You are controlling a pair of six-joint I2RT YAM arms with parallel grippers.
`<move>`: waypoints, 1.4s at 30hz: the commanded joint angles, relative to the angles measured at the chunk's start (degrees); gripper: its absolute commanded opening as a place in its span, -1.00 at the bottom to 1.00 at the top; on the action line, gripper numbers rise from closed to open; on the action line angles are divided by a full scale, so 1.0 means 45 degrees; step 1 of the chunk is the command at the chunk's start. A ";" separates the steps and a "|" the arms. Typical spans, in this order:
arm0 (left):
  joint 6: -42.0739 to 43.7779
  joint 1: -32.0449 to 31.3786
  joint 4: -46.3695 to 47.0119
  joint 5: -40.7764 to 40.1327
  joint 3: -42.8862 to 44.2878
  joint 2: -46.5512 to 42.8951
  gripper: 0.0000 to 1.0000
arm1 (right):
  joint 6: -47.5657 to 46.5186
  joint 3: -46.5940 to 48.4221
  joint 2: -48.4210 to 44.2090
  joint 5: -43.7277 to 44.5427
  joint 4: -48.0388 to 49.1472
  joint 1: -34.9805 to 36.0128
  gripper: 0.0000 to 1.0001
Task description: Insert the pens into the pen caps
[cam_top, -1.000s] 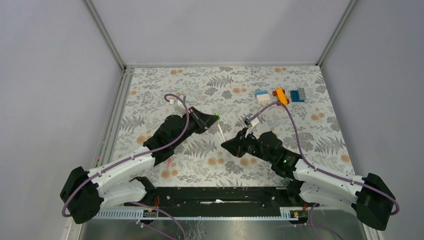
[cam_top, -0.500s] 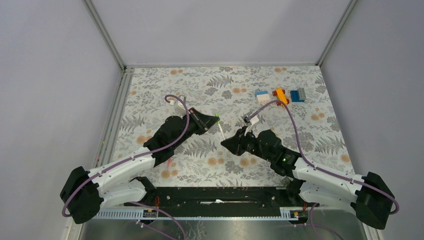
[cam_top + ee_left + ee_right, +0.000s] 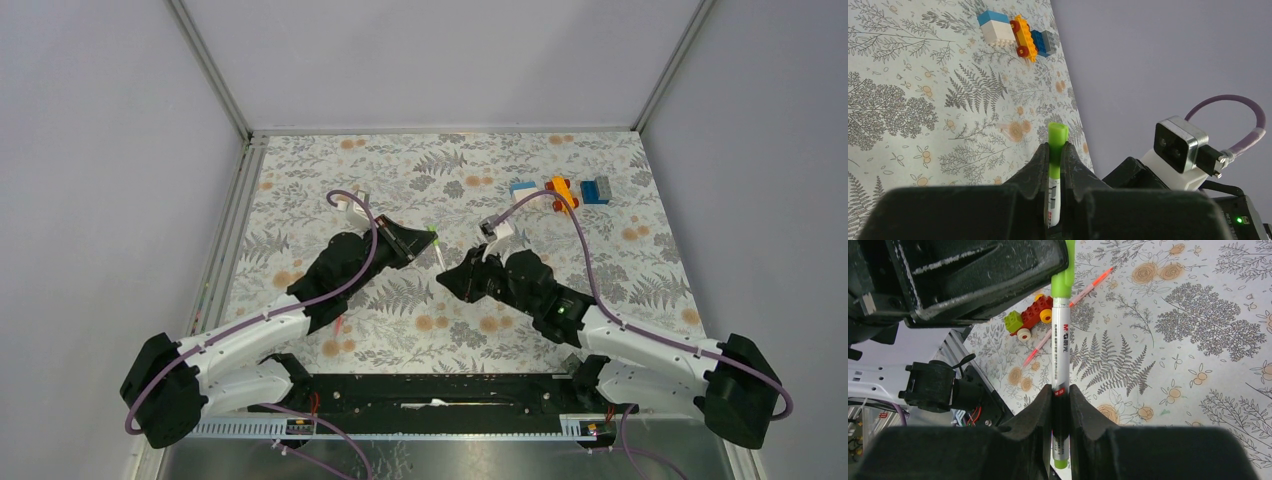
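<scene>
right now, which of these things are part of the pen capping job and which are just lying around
Part of the job:
white pen, held in the right gripper
green cap, held in the left gripper

Just lying about:
pink pen
white and blue block
yellow and red toy car
blue and grey block
red toy car with a green brick

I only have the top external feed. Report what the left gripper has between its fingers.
Observer: The left gripper is shut on the green cap; the cap's tip pokes out past the fingertips.
Operator: Now give me the right one.
Observer: The right gripper is shut on the barrel of the white pen, which runs straight up into that cap.
</scene>
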 commanded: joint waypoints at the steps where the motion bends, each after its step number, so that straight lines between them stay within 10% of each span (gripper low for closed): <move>1: 0.0131 -0.0012 0.0338 0.0131 -0.0263 -0.0137 -1.00 | 0.0458 0.1077 0.0456 0.0963 0.0264 -0.0008 -1.00; 20: 0.0936 -0.0007 0.0191 0.0545 0.0025 -0.0427 -1.00 | -0.0672 0.0635 0.0707 -0.0202 0.3194 -0.0013 -1.00; 31: 0.2601 -0.0012 -0.0137 0.1786 0.1455 -0.0577 -0.62 | -0.1495 0.0094 0.0318 -0.0906 0.5339 -0.0019 -1.00; 36: 0.3247 -0.0012 -0.0940 0.1922 0.2247 -0.0756 -0.23 | -0.1749 -0.0012 0.0272 -0.0954 0.5795 -0.0013 -1.00; 42: 0.4019 -0.0012 -0.1409 0.1796 0.2522 -0.1665 0.75 | -0.1827 -0.0240 -0.0170 -0.1326 0.5845 -0.0013 -1.00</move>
